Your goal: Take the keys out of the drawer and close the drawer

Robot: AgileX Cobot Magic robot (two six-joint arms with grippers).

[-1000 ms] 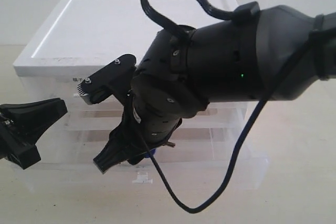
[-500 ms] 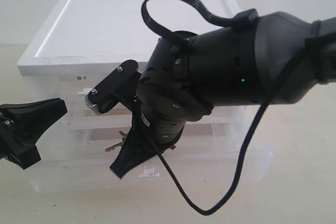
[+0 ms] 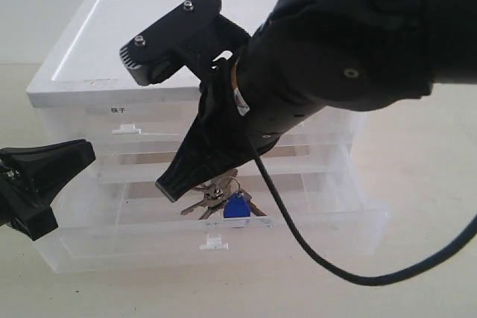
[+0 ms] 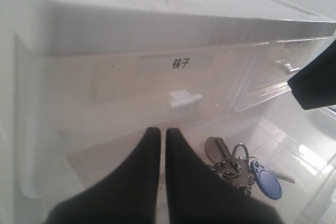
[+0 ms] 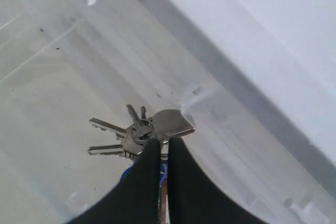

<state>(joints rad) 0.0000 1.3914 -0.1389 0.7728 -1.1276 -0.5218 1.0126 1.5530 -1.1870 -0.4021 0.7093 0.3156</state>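
Observation:
The keys, silver with a blue fob, lie in the pulled-out drawer below my right gripper, which is shut and holding nothing. In the right wrist view the fingertips are together, and the keys fan out on the drawer floor. My left gripper hovers at the drawer's left end, shut and holding nothing. Its wrist view shows its tips together, with the keys and fob beyond them.
The translucent cabinet has a white top. Its upper drawers are shut, one with a label and a small tab handle. The open drawer's front wall carries a white tab handle. The right arm's cable loops down in front.
My right gripper has shut and risen, and the arm now looms closer to the camera. The left gripper has not moved.

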